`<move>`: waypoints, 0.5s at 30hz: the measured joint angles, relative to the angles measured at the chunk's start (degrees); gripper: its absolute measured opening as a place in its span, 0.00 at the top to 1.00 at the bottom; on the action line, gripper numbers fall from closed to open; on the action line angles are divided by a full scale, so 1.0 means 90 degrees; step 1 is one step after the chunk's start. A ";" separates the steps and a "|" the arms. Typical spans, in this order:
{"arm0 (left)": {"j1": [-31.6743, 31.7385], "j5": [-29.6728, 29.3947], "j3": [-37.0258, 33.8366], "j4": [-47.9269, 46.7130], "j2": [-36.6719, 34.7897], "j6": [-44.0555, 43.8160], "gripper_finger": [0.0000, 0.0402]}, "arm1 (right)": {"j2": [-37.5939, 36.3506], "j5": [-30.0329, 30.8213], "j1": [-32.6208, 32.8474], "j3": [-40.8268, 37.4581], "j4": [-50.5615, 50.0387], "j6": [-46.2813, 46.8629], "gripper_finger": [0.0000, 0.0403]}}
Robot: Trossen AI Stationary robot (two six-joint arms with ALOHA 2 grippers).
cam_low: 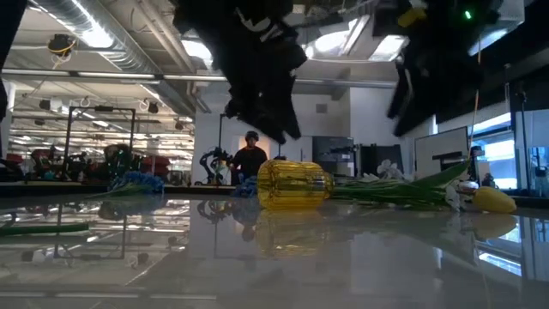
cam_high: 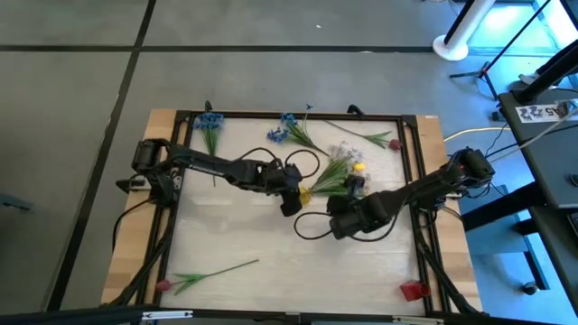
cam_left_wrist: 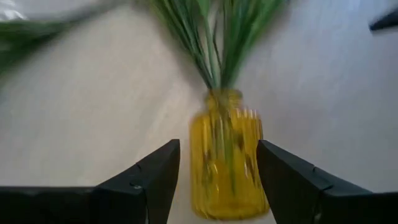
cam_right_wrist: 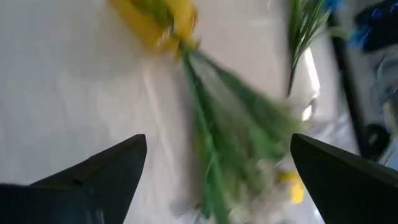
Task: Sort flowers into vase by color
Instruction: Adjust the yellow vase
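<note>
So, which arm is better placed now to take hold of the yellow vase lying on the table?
Probably the left. The left gripper is open with the yellow vase lying below its fingers. The right gripper, also open, faces the green stems, apart from the vase.

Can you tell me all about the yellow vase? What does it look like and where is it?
The yellow vase looks like see-through ribbed glass, a squat jar with a narrower neck. It lies on its side on the shiny white table, near the middle. Green stems run into its mouth and fan out across the table towards pale and yellow flower heads. The left pincer is open, its fingers above the vase, not touching it. The right pincer is open nearby, over the stems.
</note>
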 joint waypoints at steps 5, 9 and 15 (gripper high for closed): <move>-0.0004 -0.0085 0.0460 -0.0929 -0.0004 0.0036 0.47 | 0.0001 0.0110 -0.0362 0.0557 -0.0011 -0.1095 0.04; 0.0665 0.0257 0.1123 -0.1922 0.0035 -0.0189 0.42 | -0.0070 0.0121 -0.0837 0.1002 -0.0559 -0.2348 0.06; 0.1188 0.0592 0.2017 -0.3087 0.0205 -0.0122 0.32 | -0.0865 0.0235 -0.1493 0.0805 -0.1025 -0.2243 0.09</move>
